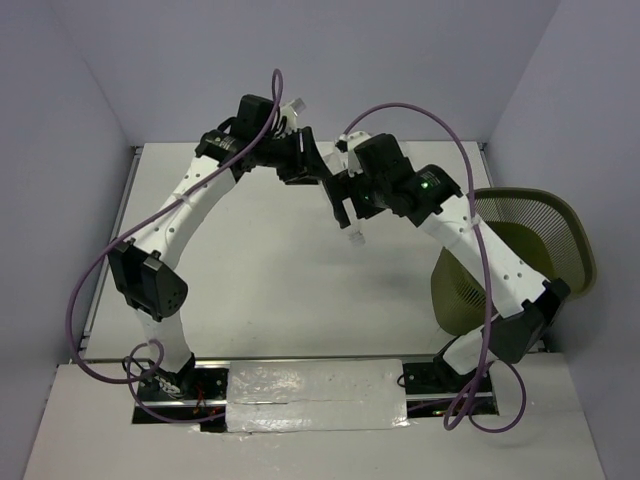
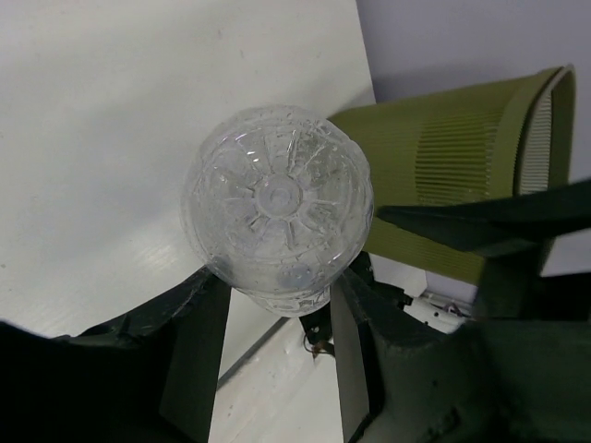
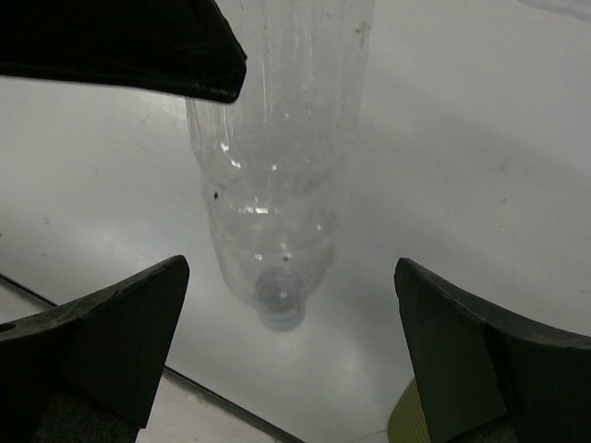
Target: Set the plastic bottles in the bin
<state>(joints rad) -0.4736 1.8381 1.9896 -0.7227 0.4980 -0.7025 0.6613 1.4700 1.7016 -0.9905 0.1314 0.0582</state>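
Right now my left fingers (image 2: 194, 351) are shut tight on one clear bottle (image 2: 277, 208). From the left wrist I look straight at its round, bumpy bottom. My right fingers (image 3: 120, 323) are spread as wide as they go and hold nothing. The bottle hangs between them with its cap end down, and they do not touch it. It is up over the surface (image 1: 260, 280), well away from the bin (image 1: 575, 235), on the side of the bin where my left arm is. My right arm stands just beside the bin. I can see part of another bottle behind my right gripper.

I think this bottle is empty, so it should be very light. Its thin wall looks soft and may dent if I pinch hard. It is smooth too, so it could slip or spin. I would take it with the right fingers around the middle of the body, where the ribs give some hold, and not by the little cap. After that the left fingers could let go.
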